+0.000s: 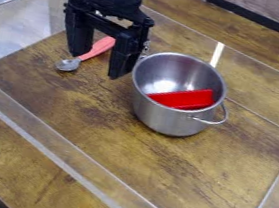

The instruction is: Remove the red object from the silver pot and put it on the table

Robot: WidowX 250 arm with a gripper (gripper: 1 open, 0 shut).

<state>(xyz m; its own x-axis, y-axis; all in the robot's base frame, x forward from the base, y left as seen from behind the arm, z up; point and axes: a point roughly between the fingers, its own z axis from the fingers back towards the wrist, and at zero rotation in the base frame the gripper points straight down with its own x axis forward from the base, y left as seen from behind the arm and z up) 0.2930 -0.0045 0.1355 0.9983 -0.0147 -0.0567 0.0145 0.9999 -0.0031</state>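
A round silver pot (177, 110) with small loop handles stands right of centre on the dark wood table (73, 115). Inside it lies the red object (187, 97), a flat bright red wedge resting against the pot's right inner side. My black gripper (96, 56) hangs to the left of the pot, pointing down, its two fingers spread wide and open with nothing held. It stands over a metal spoon (88, 54) with a pinkish-red handle, which lies on the table between and behind the fingers.
Clear acrylic walls (102, 176) edge the tabletop on the front, left and right. A grey surface with a white-lined brick pattern shows at the back left beyond the wall.
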